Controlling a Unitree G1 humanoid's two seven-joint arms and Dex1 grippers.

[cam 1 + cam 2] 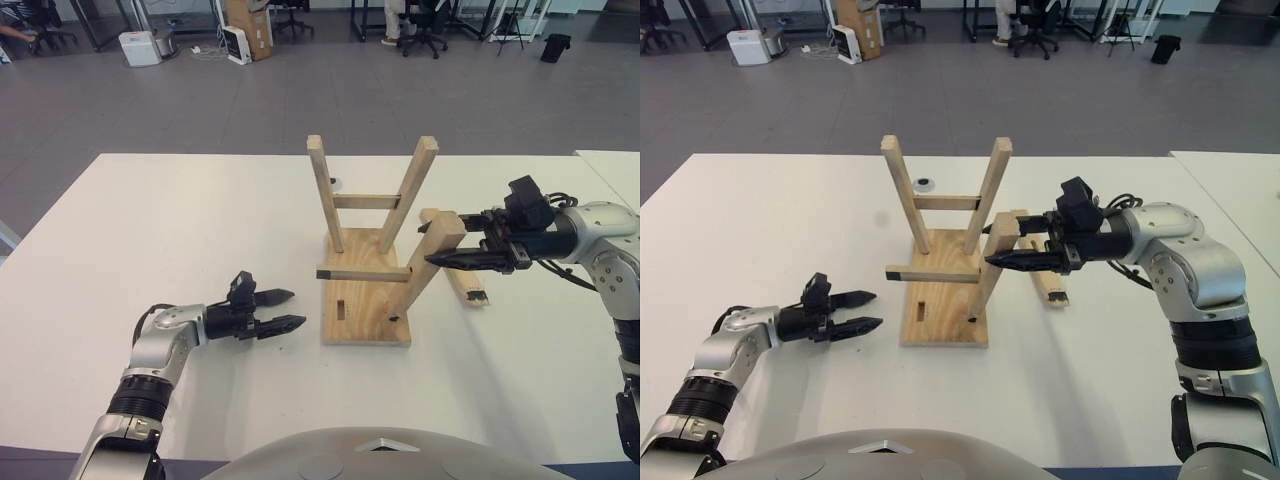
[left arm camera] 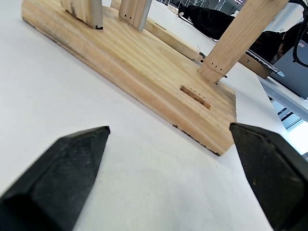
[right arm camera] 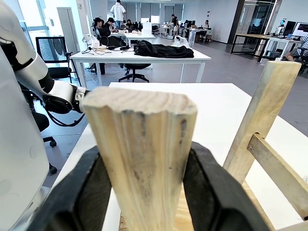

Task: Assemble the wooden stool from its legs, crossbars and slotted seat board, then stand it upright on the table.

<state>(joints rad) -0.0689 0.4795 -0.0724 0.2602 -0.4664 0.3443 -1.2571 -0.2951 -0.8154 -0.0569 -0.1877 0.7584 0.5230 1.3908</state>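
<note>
Wooden leg (image 1: 410,290), clamped in right gripper (image 1: 438,258) fingers at 3 o'clock of seat board (image 1: 365,325), could jam if skewed; left gripper (image 1: 298,308) fingers apart.

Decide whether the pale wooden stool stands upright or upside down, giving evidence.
Upside down: its flat slotted seat board lies on the white table and its square legs point upward.

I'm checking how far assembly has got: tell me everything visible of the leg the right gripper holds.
The leg is a pale wooden bar of square section. It stands tilted, its foot at the near right corner of the seat board, its top leaning rightward. The right gripper is shut on it near the top. A crossbar runs leftward from its middle, its other end seemingly free.
</note>
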